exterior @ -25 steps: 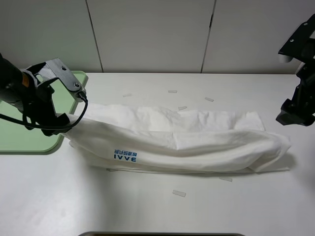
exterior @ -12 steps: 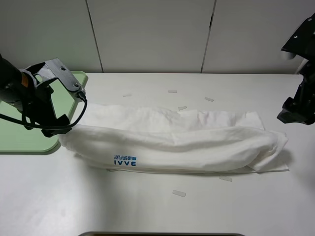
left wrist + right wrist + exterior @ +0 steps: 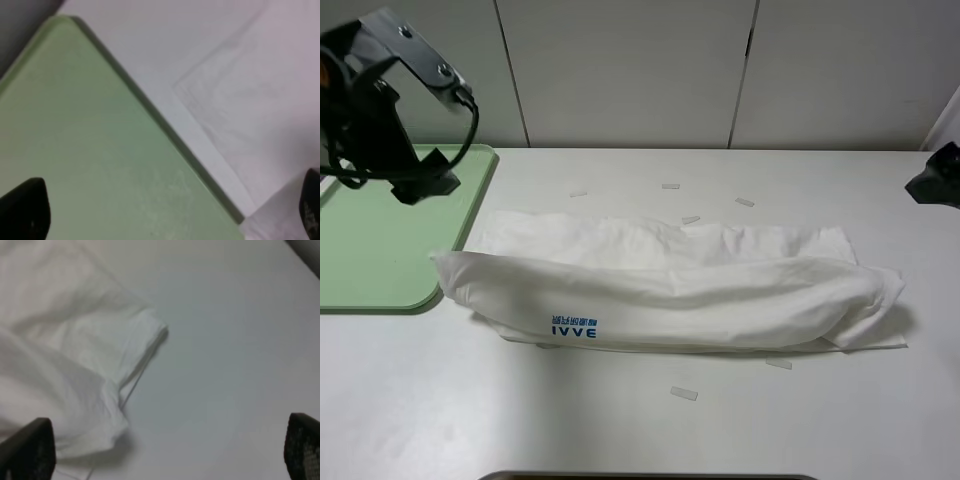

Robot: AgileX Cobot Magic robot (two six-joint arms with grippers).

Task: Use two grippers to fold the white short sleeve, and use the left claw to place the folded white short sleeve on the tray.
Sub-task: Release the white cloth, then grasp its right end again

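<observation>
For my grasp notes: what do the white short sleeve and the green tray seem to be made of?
White short sleeve: thin soft cloth, probably cotton-like, matte; it sags into loose folds and wrinkles. Tray: apparently rigid plastic, pale green, smooth with faint sheen; its low raised rim and rounded corners look moulded.

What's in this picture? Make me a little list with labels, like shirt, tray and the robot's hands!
Shirt: white short sleeve, folded into a long band on the table, blue print showing
Tray: pale green tray, shirt's left end at its rim
Left arm: left gripper above the tray, jaws open, holding nothing
Right arm: right gripper at the view's right edge, jaws open, holding nothing
Extras: small tape strips scattered on the table
</observation>
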